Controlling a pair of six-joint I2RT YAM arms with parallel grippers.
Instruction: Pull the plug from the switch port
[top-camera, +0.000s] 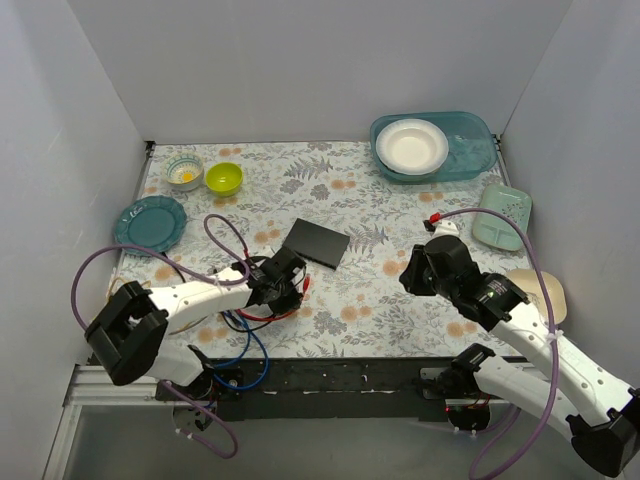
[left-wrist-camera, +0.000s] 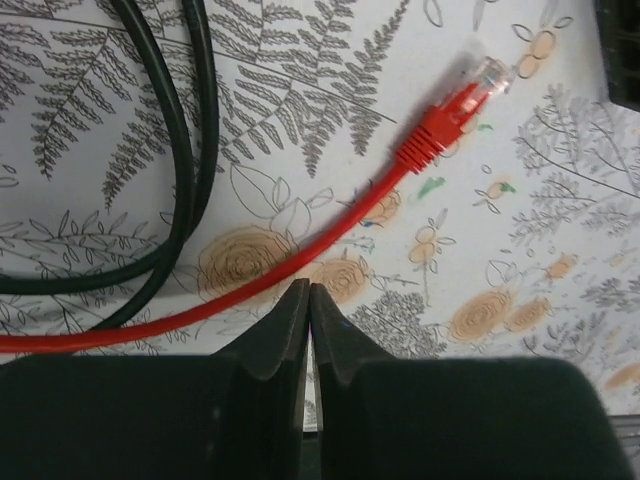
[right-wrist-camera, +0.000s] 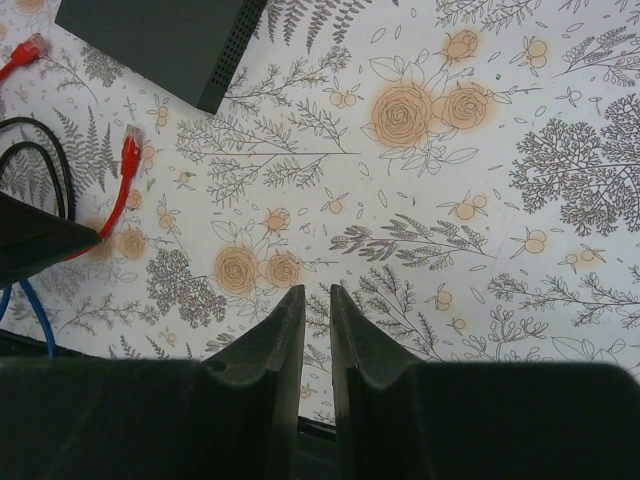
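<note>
The switch (top-camera: 316, 243) is a flat black box lying mid-table; it also shows in the right wrist view (right-wrist-camera: 160, 40), and its corner shows in the left wrist view (left-wrist-camera: 622, 50). A red plug (left-wrist-camera: 452, 112) on a red cable (left-wrist-camera: 300, 262) lies loose on the cloth, apart from the switch; it also shows in the right wrist view (right-wrist-camera: 130, 152). A second red plug (right-wrist-camera: 30, 48) lies by the switch's left end; I cannot tell whether it sits in a socket. My left gripper (left-wrist-camera: 308, 290) is shut and empty just beside the red cable. My right gripper (right-wrist-camera: 317, 290) is slightly open and empty over bare cloth, right of the switch.
Black cables (left-wrist-camera: 185, 150) and a blue cable (right-wrist-camera: 35, 310) loop near the left gripper. A teal plate (top-camera: 150, 222), two small bowls (top-camera: 223, 178) and a teal tray with a white bowl (top-camera: 412, 146) stand at the back. A green dish (top-camera: 502, 215) is at the right.
</note>
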